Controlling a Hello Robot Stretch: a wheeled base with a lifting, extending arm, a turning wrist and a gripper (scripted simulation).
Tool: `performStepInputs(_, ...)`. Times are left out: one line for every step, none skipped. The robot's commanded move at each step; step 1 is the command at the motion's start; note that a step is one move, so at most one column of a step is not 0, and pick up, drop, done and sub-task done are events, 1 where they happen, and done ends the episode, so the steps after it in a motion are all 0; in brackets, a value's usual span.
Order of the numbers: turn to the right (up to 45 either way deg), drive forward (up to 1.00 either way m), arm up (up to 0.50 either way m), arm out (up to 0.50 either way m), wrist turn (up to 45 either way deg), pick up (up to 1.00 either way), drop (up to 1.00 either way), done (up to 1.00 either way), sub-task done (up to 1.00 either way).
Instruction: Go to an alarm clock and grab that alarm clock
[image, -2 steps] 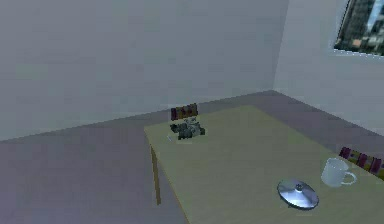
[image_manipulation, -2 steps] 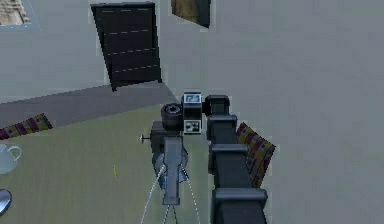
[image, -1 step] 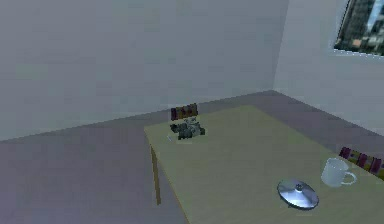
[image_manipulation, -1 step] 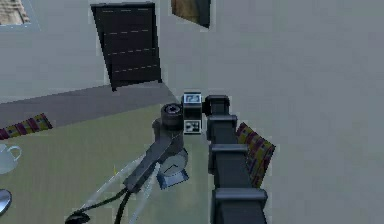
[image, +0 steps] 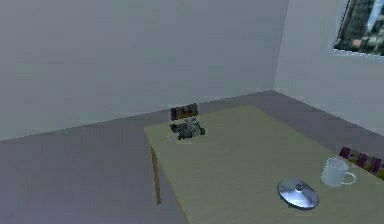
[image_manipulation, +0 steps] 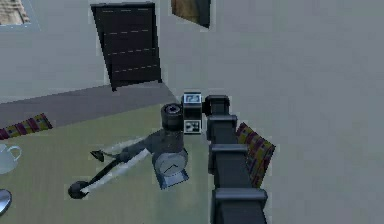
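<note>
I am at the pale olive wooden table (image: 250, 150), and the reaching step is not yet lined up. The small dark grey object (image: 186, 128), which I judge to be the alarm clock, sits near the table's far corner toward the forward view's left, just in front of a red-striped chair back (image: 184, 112). In the arm side view the black two-finger gripper (image_manipulation: 85, 172) hangs over bare tabletop and holds nothing; I cannot tell how its jaws are set. A white ceramic mug (image: 338, 173) and a round silver lid (image: 297, 193) stand nearer. Next I would drive the base forward until that object comes alongside the arm.
</note>
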Motion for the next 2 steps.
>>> performStepInputs(0.0,0.00,0.00,0.00,45.0,0.00,0.00,0.00,0.00)
performStepInputs(0.0,0.00,0.00,0.00,18.0,0.00,0.00,0.00,0.00)
